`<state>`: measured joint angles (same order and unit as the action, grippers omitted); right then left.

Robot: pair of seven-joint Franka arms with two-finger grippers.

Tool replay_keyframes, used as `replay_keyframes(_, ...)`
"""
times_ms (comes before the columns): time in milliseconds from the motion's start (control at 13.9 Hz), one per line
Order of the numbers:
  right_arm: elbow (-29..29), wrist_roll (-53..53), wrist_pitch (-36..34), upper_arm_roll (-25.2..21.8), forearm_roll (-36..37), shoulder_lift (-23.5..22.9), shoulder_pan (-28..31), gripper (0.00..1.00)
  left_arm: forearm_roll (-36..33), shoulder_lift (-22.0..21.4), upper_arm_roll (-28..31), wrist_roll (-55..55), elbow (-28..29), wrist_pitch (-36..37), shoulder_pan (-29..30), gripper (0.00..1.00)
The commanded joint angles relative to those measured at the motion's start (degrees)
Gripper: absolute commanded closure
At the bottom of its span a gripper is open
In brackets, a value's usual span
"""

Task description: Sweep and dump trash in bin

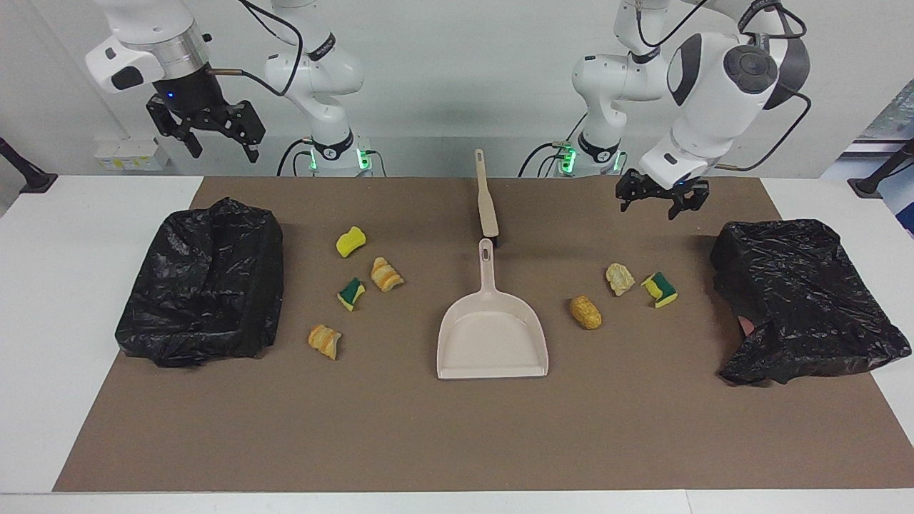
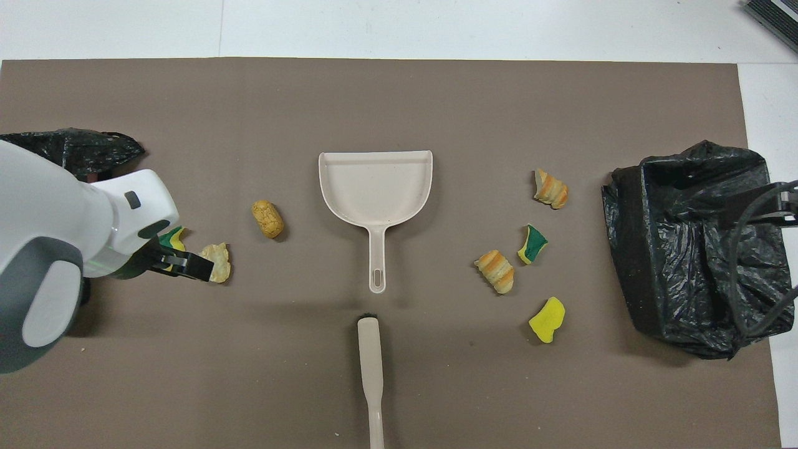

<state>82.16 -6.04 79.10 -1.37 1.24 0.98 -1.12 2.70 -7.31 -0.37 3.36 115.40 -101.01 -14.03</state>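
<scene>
Several bits of trash lie on the brown mat on both sides of the beige dustpan (image 1: 491,335). A yellow sponge (image 1: 350,241), a green sponge (image 1: 350,293) and two pastry lumps (image 1: 386,275) lie toward the right arm's end. An orange-tan lump (image 1: 585,312), a pale lump (image 1: 620,278) and a green-yellow sponge (image 1: 660,289) lie toward the left arm's end. A beige brush (image 1: 486,200) lies nearer the robots than the dustpan's handle. My left gripper (image 1: 650,208) hangs open and empty over the mat by the pale lump. My right gripper (image 1: 221,151) waits open, high above the mat's edge.
Two bins lined with black bags stand on the mat, one (image 1: 203,282) at the right arm's end and one (image 1: 803,300) at the left arm's end. White table shows around the mat (image 2: 436,93).
</scene>
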Motion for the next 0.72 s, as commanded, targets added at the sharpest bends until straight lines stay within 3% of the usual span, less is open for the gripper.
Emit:
replay_keyframes(0, 1.42, 0.16, 2.36, 0.49, -0.89, 0.87, -0.11, 0.00, 0.64, -5.16, 0.81, -4.12, 9.04, -5.15, -4.94, 0.00)
replay_keyframes(288, 1.24, -0.73, 3.77, 0.58, 0.08, -1.06, -2.65, 0.00, 0.64, -6.83, 0.81, -11.59, 14.31, -8.05, -12.49, 0.00)
replay_keyframes(648, 1.51, -9.33, 10.09, 0.58, 0.17, -5.72, -9.32, 0.00, 0.64, -7.19, 0.81, -25.12, 21.26, -14.72, -24.17, 0.00)
